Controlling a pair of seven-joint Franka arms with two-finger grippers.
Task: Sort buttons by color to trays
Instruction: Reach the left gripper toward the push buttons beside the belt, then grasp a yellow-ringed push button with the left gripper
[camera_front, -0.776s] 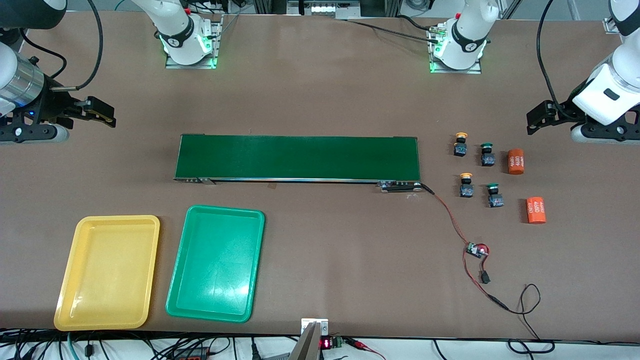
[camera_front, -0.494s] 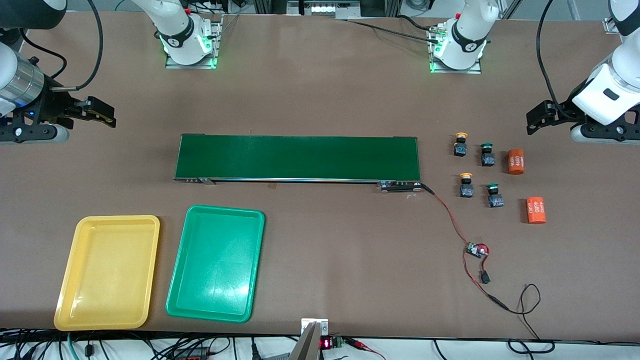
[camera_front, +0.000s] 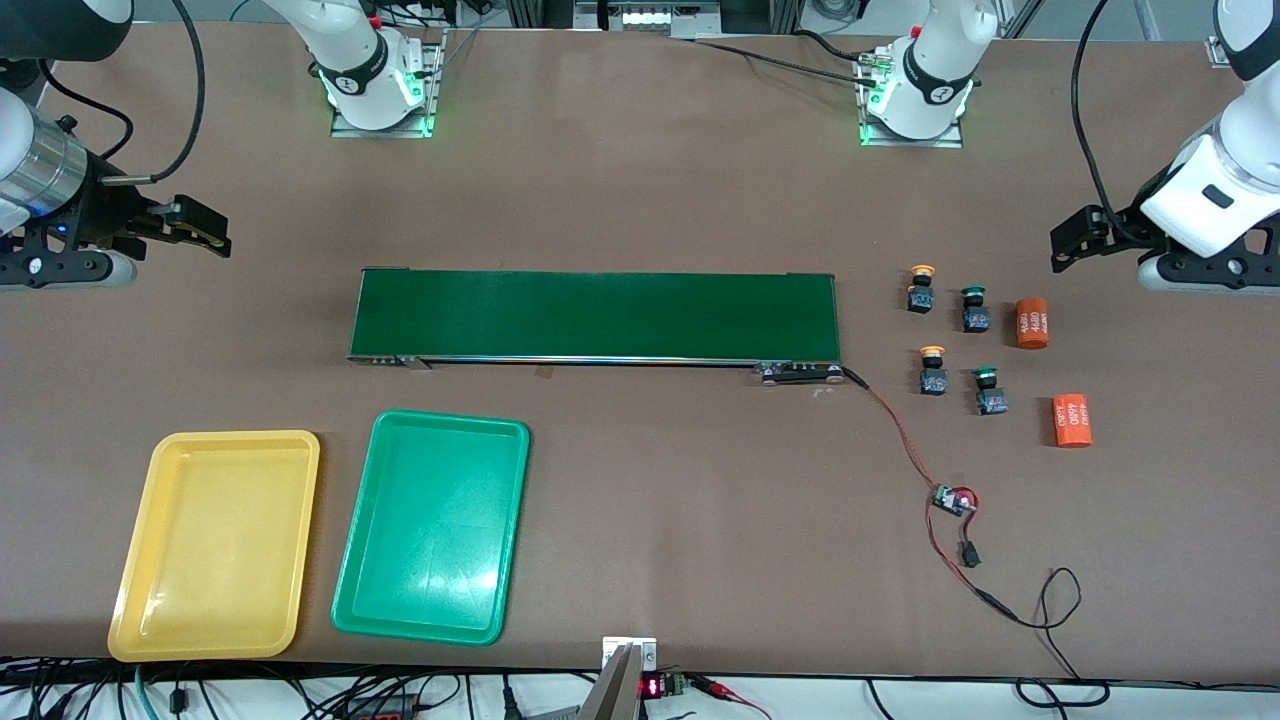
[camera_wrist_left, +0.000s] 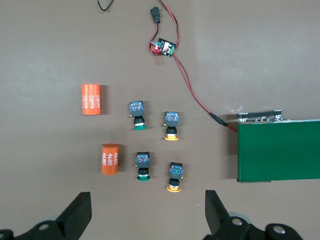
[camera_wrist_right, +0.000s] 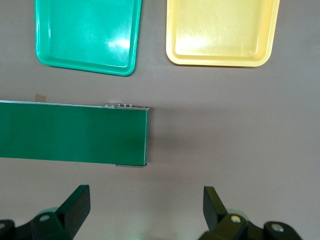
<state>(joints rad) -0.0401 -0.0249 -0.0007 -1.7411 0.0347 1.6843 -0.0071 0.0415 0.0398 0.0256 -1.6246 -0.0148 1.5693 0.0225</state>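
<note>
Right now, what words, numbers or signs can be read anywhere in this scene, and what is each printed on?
"4680", printed twice in white: orange cylinder nearer the front camera.
"4680", printed twice in white: orange cylinder farther from it.
Red digits on the small display at the table edge: too small to read.
Button bodies: markings too small to read.
Trays and conveyor belt: no text.
</note>
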